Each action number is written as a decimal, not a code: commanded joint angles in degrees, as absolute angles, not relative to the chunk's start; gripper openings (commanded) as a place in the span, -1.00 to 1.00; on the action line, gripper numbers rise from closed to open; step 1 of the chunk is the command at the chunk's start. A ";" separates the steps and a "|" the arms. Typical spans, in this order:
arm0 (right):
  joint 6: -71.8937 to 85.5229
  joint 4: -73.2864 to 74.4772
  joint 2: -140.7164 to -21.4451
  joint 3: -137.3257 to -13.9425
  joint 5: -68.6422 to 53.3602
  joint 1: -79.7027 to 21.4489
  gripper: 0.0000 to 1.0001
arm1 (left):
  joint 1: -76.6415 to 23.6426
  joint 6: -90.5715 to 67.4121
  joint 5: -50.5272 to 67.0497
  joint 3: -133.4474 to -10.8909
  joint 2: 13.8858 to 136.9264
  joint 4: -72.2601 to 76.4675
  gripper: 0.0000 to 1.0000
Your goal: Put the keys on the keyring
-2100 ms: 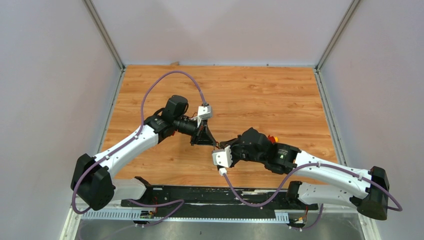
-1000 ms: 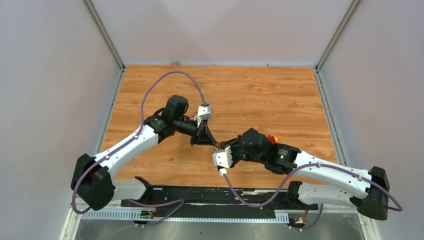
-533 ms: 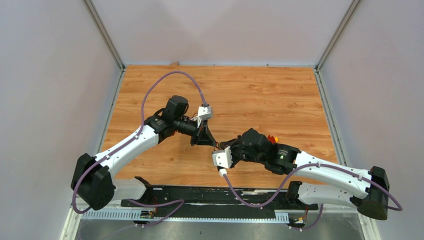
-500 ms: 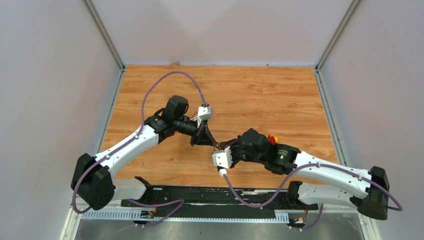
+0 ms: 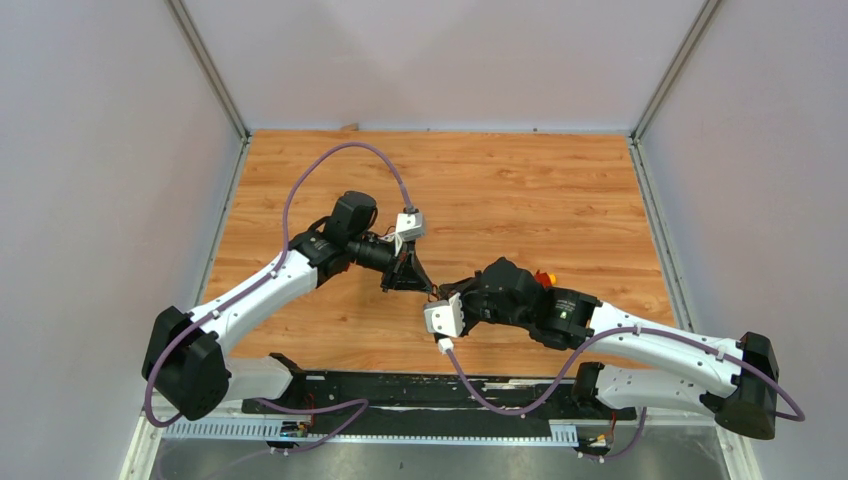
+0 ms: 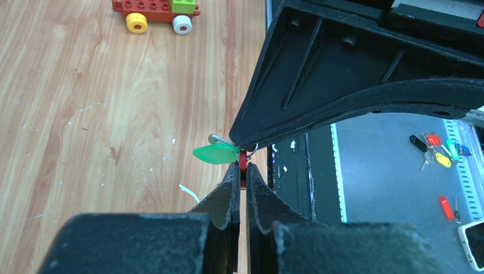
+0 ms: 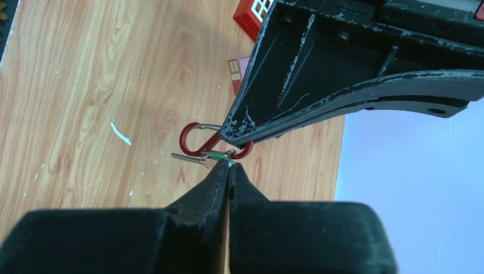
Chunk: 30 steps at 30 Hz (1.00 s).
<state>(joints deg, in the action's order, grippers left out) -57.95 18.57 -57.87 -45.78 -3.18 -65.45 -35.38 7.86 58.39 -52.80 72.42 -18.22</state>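
Both tip-to-tip: L hand (image 6: 240,171) tight on keyring (image 6: 243,161), R hand (image 7: 228,166) tight on green key (image 6: 216,153)

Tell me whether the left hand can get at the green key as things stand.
Probably not. The left hand is shut on the keyring, so it has no free grip, and the right hand is pinching the green key right at that ring.

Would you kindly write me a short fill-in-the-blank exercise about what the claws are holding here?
1. The left claw is shut on the red ____.
2. The key beside it has a ____ head.
3. The toy block car shows one white wheel and one ____ wheel.
Missing words: keyring; green; yellow.
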 commanded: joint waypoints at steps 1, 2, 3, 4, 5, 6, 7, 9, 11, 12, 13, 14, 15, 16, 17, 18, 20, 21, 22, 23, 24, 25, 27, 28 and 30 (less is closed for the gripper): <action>-58.00 13.01 -57.33 -46.06 -3.65 -66.35 -1.00 | -36.24 9.29 59.81 -52.58 71.92 -16.50 -1.00; -58.06 12.96 -57.32 -46.01 -3.57 -66.36 -1.00 | -36.21 9.38 59.78 -52.56 71.90 -16.56 -1.00; -58.03 13.00 -57.32 -45.97 -3.52 -66.30 -1.00 | -36.29 9.40 59.84 -52.56 71.88 -16.58 -1.00; -58.06 13.01 -57.25 -45.97 -3.52 -66.34 -1.00 | -36.26 9.40 59.90 -52.60 71.89 -16.53 -1.00; -58.09 13.01 -57.28 -45.97 -3.52 -66.36 -1.00 | -36.22 9.40 59.94 -52.64 71.85 -16.52 -1.00; -58.10 13.01 -57.26 -45.97 -3.47 -66.36 -1.00 | -36.23 9.40 60.01 -52.65 71.89 -16.57 -1.00; -58.05 13.00 -57.28 -45.89 -3.43 -66.36 -1.00 | -36.21 9.47 59.97 -52.65 71.84 -16.64 -1.00; -58.12 12.91 -57.18 -45.88 -3.35 -66.34 -1.00 | -36.24 9.62 60.02 -52.65 71.88 -16.74 -1.00; -58.13 12.84 -57.14 -45.83 -3.17 -66.30 -1.00 | -36.28 9.72 59.92 -52.58 71.92 -16.70 -1.00; -58.10 12.72 -57.12 -45.87 -3.10 -66.35 -1.00 | -36.22 9.75 59.86 -52.56 71.91 -16.74 -1.00; -58.04 12.69 -57.04 -45.92 -2.99 -66.33 -1.00 | -36.22 9.76 59.87 -52.49 72.05 -16.86 -1.00; -57.99 12.74 -57.02 -46.01 -2.99 -66.34 -1.00 | -36.21 9.90 59.75 -52.41 72.12 -16.87 -1.00; -57.96 12.74 -57.10 -46.05 -2.87 -66.33 -1.00 | -36.22 10.00 59.76 -52.32 72.15 -16.81 -1.00; -57.87 12.69 -57.13 -46.13 -2.73 -66.35 -1.00 | -36.28 10.09 59.64 -52.23 72.16 -16.80 -1.00; -58.00 12.59 -57.16 -46.14 -2.71 -66.35 -1.00 | -36.23 10.18 59.66 -52.21 72.19 -16.91 -1.00; -58.13 12.51 -57.17 -46.10 -2.65 -66.33 -1.00 | -36.27 10.19 59.68 -52.21 72.31 -16.98 -1.00; -58.26 12.50 -57.21 -46.06 -2.48 -66.32 -1.00 | -36.22 10.20 59.80 -52.29 72.30 -17.20 -1.00; -58.40 12.45 -57.22 -46.13 -2.34 -66.34 -1.00 | -36.26 10.24 59.85 -52.29 72.20 -17.28 -1.00; -58.53 12.48 -57.14 -46.14 -2.29 -66.31 -1.00 | -36.26 10.29 59.76 -52.22 72.20 -17.38 -1.00; -58.55 12.48 -57.12 -46.14 -2.21 -66.33 -1.00 | -36.32 10.28 59.72 -52.21 72.24 -17.34 -1.00; -58.59 12.48 -57.07 -46.14 -2.12 -66.35 -1.00 | -36.30 10.28 59.72 -52.21 72.31 -17.33 -1.00; -58.61 12.44 -57.04 -46.14 -2.07 -66.40 -1.00 | -36.41 10.28 59.75 -52.21 72.32 -17.39 -1.00; -58.66 12.34 -57.10 -46.14 -2.02 -66.36 -1.00 | -36.47 10.36 59.81 -52.21 72.28 -17.44 -1.00; -58.72 12.31 -57.19 -46.05 -1.94 -66.34 -1.00 | -36.59 10.37 59.85 -52.25 72.25 -17.49 -1.00; -59.09 12.03 -57.21 -45.84 -1.64 -66.33 -1.00 | -36.61 10.62 59.93 -52.29 72.22 -17.77 -1.00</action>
